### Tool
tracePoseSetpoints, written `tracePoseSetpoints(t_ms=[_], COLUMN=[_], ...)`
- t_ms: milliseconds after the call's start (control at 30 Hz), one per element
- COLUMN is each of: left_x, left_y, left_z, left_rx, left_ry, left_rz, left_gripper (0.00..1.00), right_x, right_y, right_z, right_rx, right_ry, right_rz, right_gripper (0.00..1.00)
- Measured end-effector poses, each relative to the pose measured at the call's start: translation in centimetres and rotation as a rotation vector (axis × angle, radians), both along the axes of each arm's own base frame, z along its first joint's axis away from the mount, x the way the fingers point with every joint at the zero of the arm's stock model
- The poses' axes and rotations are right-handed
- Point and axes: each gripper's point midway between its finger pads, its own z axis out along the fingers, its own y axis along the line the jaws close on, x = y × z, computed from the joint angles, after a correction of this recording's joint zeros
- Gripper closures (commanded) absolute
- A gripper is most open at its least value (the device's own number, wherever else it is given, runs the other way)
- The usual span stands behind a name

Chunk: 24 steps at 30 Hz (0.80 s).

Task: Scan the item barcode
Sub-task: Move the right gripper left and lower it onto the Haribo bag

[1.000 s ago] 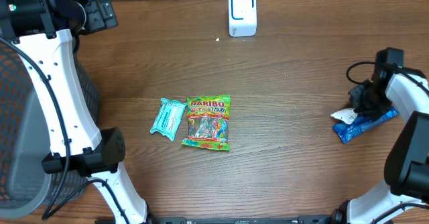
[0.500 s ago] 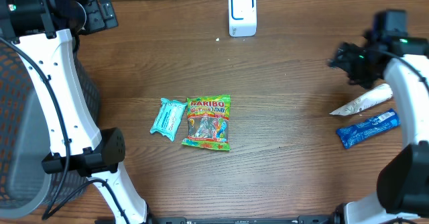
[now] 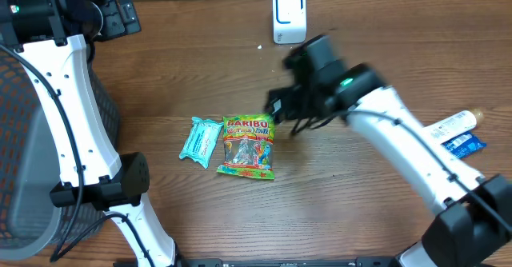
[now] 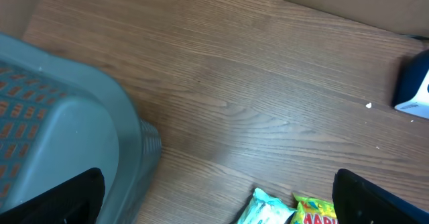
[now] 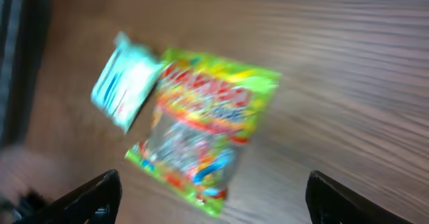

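Blurrily, right fingers (image 5: 94, 196) gape over the Haribo bag (image 5: 201, 137) — left fingers (image 4: 60, 200), cropped, gape too.

Left arm (image 3: 68, 99) stands upright at the left side, wrist folded at the far corner; left gripper (image 3: 122, 15) has jaws spread wide, nothing between them; right arm (image 3: 416, 155) reaches diagonally from near right toward centre; right gripper (image 3: 278, 107) is angled down-left, jaws wide apart, empty.

Bench (image 3: 360, 51): brown wood grain, smooth, matt to satin. Gummy bag (image 3: 248, 145) and teal packet (image 3: 200, 139): glossy, crinkled plastic film. Scanner (image 3: 289, 16): smooth white plastic. Left-side basket (image 3: 20, 163): matt grey plastic mesh.
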Motion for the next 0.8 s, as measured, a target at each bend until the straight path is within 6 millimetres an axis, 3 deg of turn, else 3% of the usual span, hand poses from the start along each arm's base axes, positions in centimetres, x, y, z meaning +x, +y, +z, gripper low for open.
tracePoseSetpoints(t_ms=[200, 400, 600, 800], left_x=[0.0, 0.0, 0.0, 0.0], left_y=[0.0, 0.0, 0.0, 0.0], left_z=[0.0, 0.0, 0.0, 0.0], left_rx=[0.0, 0.0, 0.0, 0.0], left_ry=[0.0, 0.0, 0.0, 0.0], left_rz=[0.0, 0.0, 0.0, 0.0], left_gripper=[0.01, 0.0, 0.0, 0.0], right_x=[-4.5, -8.3, -9.5, -8.4], right_y=[4.9, 9.3, 11.1, 11.1], right_z=[-1.3, -4.4, -8.8, -12.3], right_rx=[-0.122, -0.209, -0.348, -0.431], right_ry=[-0.103, -0.182, -0.246, -0.262], right_rz=[0.254, 0.526, 0.664, 0.694], right_gripper=[0.13, 0.17, 0.27, 0.28])
